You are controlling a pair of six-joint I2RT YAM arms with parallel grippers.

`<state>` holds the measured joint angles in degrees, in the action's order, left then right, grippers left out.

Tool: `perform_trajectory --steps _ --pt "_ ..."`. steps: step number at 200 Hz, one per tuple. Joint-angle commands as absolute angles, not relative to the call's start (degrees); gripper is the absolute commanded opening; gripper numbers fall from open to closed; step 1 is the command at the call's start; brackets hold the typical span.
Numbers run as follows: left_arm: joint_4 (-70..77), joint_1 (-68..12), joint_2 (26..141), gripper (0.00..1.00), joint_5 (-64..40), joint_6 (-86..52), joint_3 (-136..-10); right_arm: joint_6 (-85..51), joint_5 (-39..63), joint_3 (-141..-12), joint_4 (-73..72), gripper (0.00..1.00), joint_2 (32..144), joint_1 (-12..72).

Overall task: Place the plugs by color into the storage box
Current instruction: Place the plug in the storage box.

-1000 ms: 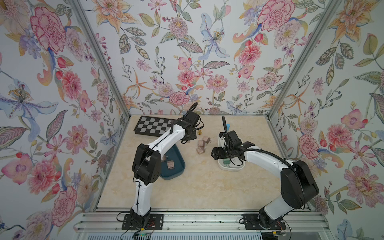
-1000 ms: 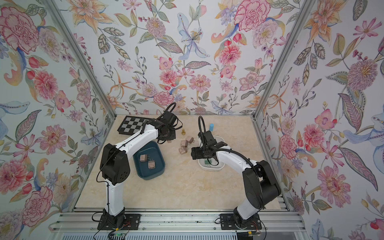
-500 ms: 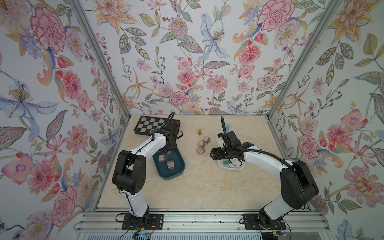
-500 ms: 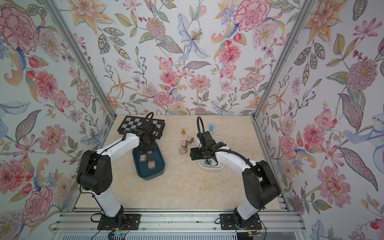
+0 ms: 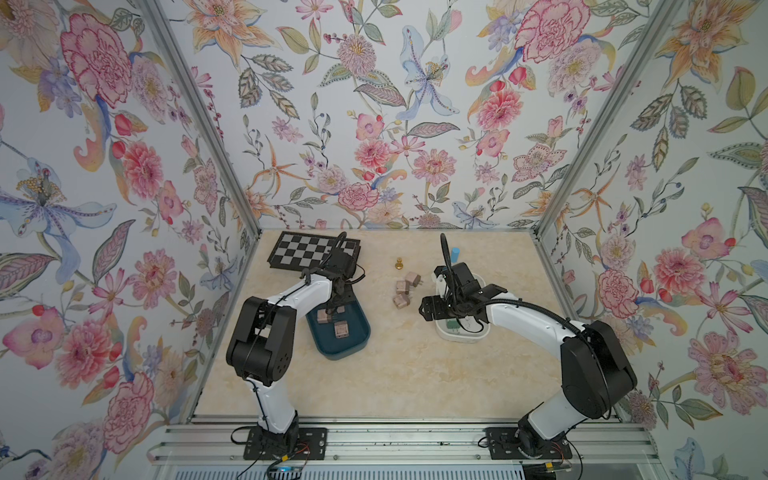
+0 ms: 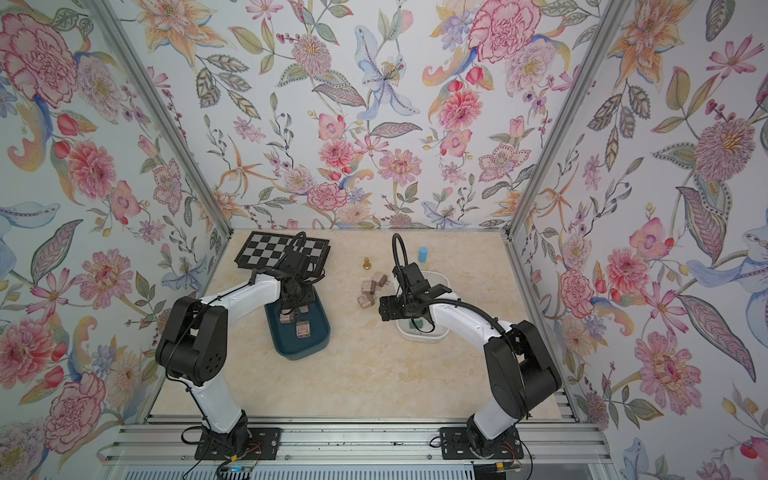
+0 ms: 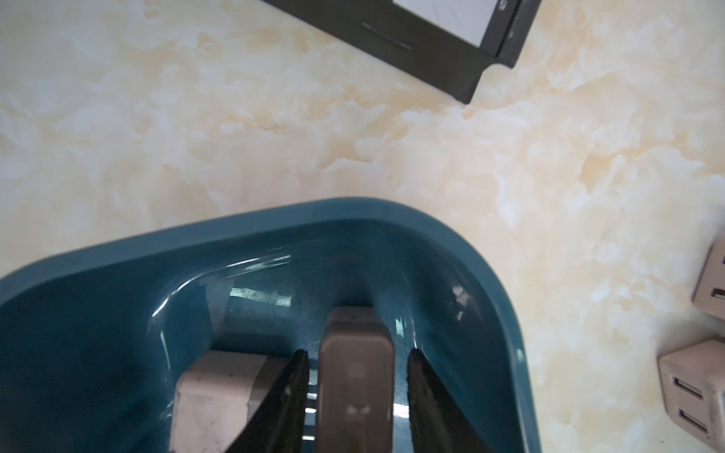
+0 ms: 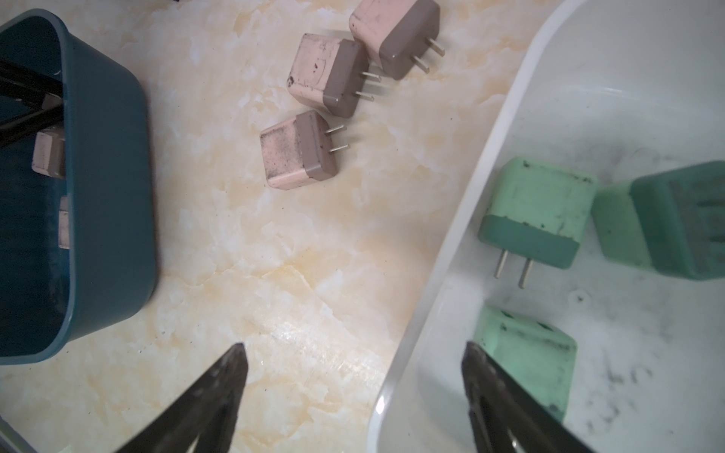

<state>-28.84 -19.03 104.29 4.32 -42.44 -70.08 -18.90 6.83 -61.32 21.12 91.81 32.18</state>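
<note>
left claw (image 7: 356,353) spread a bit, down inside teal box (image 7: 274,219). pink plug (image 7: 355,384) sits between its tips, thin gaps both sides, so no pinch. right claw (image 8: 353,347) wide apart, empty, over white box (image 8: 470,188) rim. green plugs (image 8: 537,208) inside. loose pink plugs (image 8: 298,149) lie between boxes on marble bench (image 8: 274,255). floral walls (image 5: 374,124) all round.

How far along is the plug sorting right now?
Done: three green plugs lie in the white box, and two pink plugs sit in the blue box. In hand: the left jaws stand around a third pink plug inside the blue box, gaps on both sides, so it looks released. Left: three loose pink plugs on the table; the right jaws are open and empty.
</note>
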Motion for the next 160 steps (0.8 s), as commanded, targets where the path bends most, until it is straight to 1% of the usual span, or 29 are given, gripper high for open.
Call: perform_trajectory --steps 1,23,41,52,62,77,97,113,117,129,143,160 --pt "-29.6 -19.2 104.3 0.48 7.2 -42.4 -68.4 -19.6 5.8 -61.7 21.0 0.87 90.4 32.6" --pt "-29.9 -19.3 103.4 0.58 6.4 -42.5 -67.8 -19.6 5.8 -62.2 21.0 0.87 90.8 32.7" --pt "-29.7 -19.7 101.1 0.62 7.0 -42.9 -67.8 -19.5 5.8 -62.4 21.0 0.87 90.8 32.9" --pt "-30.1 -20.0 99.8 0.66 7.3 -43.0 -68.7 -19.6 5.8 -62.5 21.0 0.87 90.7 32.9" --pt "-30.9 -20.6 98.7 0.7 7.9 -43.0 -69.8 -19.5 5.8 -62.5 21.0 0.87 90.4 32.9" --pt "-32.7 -21.8 97.5 0.72 9.5 -43.0 -72.2 -19.5 5.5 -62.5 21.0 0.87 90.1 32.9" --pt "-33.2 -24.3 96.9 0.79 9.2 -42.3 -75.6 -19.1 5.1 -62.4 21.0 0.87 89.6 32.5" --pt "-33.1 -26.5 98.2 0.86 8.3 -41.3 -78.7 -19.0 5.3 -62.2 21.2 0.87 89.3 31.8" --pt "-33.3 -27.0 98.8 0.89 7.9 -41.2 -79.5 -19.0 5.4 -62.2 21.2 0.87 89.2 31.5" --pt "-33.5 -28.6 101.0 0.95 6.1 -41.0 -81.9 -18.9 5.7 -61.9 21.2 0.87 89.0 30.8" --pt "-33.0 -30.4 104.0 0.99 3.2 -41.7 -84.1 -18.8 6.0 -61.6 21.2 0.87 88.5 30.2" --pt "-31.3 -32.8 108.3 0.99 0.0 -43.4 -86.2 -18.6 6.3 -61.0 21.2 0.87 87.8 29.2"
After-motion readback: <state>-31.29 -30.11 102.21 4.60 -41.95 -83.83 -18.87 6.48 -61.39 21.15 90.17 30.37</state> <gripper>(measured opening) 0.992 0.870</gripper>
